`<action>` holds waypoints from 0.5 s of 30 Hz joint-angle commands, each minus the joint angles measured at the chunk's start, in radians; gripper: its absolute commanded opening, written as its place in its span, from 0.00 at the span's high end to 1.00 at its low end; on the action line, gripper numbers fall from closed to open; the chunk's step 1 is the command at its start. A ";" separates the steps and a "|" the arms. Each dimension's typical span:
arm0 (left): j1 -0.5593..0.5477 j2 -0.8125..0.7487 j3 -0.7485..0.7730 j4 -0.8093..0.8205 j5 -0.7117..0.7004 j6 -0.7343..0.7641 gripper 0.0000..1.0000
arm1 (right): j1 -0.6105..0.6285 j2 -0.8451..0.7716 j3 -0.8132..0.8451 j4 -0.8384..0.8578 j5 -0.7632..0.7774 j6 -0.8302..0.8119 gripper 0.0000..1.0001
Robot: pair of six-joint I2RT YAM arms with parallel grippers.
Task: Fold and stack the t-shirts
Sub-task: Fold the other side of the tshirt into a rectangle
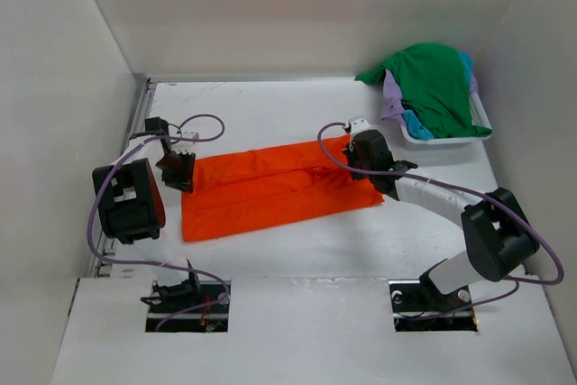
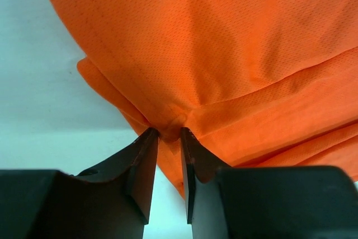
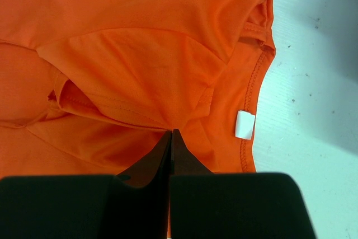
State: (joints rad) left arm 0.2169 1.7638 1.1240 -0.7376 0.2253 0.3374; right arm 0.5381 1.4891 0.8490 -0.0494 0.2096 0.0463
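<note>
The orange t-shirt (image 2: 224, 54) is matt, finely perforated mesh cloth; the table (image 1: 270, 105) smooth white.

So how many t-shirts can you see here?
4: orange t-shirt lying on the table; green t-shirt, teal t-shirt and lavender t-shirt piled in the white basket. Others may hide underneath.

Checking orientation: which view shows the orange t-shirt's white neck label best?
Right wrist view: the neck label sits sharp at the collar of the orange t-shirt. Top external shows most of the shirt but no label; left wrist shows the opposite end.
</note>
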 commanded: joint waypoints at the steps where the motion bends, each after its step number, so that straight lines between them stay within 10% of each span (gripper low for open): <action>1: -0.012 -0.017 0.036 0.017 0.011 -0.006 0.80 | 0.009 -0.006 -0.001 0.040 -0.006 0.012 0.99; 15: -0.029 -0.012 0.023 0.099 -0.043 0.000 0.76 | 0.009 0.003 0.002 0.037 -0.015 0.012 0.99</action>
State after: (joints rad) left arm 0.1951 1.7615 1.1244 -0.6876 0.1921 0.3393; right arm 0.5381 1.4895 0.8490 -0.0490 0.2054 0.0463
